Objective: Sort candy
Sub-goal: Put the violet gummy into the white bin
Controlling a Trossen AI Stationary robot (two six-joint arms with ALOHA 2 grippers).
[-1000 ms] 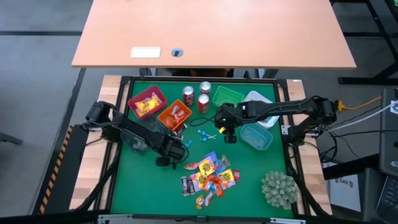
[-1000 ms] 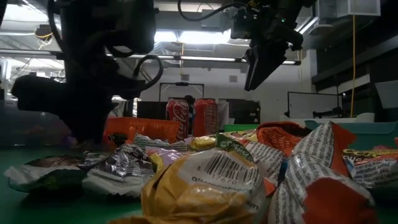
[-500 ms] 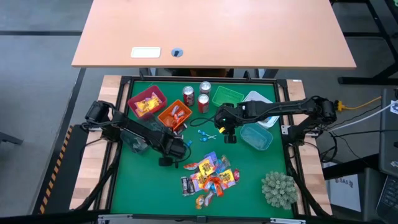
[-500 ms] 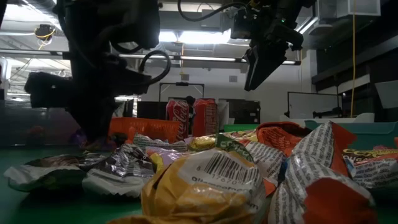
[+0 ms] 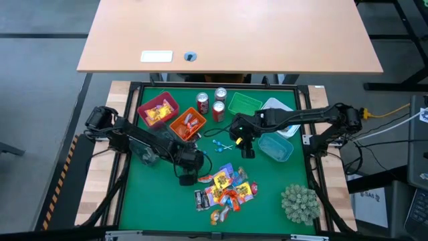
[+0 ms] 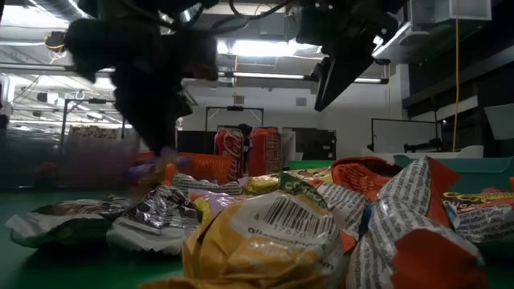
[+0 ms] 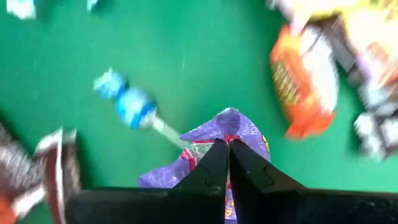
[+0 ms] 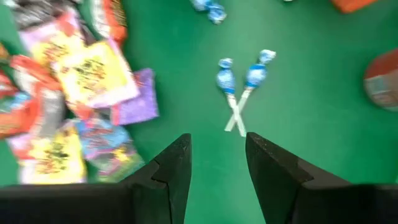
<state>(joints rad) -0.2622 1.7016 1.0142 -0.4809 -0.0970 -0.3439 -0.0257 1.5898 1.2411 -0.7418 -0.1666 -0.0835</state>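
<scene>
The candy pile (image 5: 226, 191) of yellow, orange, red and purple wrapped sweets lies on the green mat near its near edge; it fills the low view's foreground (image 6: 273, 229). My left gripper (image 5: 188, 178) is at the pile's left edge, shut on a purple wrapped candy (image 7: 231, 123). A blue lollipop (image 7: 132, 104) lies on the mat just beyond it. My right gripper (image 5: 247, 151) hangs open above the mat, right of two crossed blue lollipops (image 8: 239, 87), touching nothing. My left gripper pinches the purple wrapped candy between its two fingertips (image 7: 217, 163), at the wrapper's middle (image 7: 211, 142), coming from above and pointing down. The wrapper spreads out on both sides of the fingers. In the low view the candy (image 6: 148, 168) hangs below the gripper, just clear of the mat.
Along the far side stand a red bin (image 5: 158, 109) with yellow candy, an orange bin (image 5: 188, 123), three red soda cans (image 5: 211, 102), a green bin (image 5: 244, 103), a white bin (image 5: 276, 107) and a teal bin (image 5: 275, 147). A spiky plant ball (image 5: 299, 203) sits near the right corner.
My left gripper has moved toward the table's right and near edge, closer to the candy pile, and has risen a little from the mat, carrying the purple candy along. My right gripper has stayed almost where it was.
</scene>
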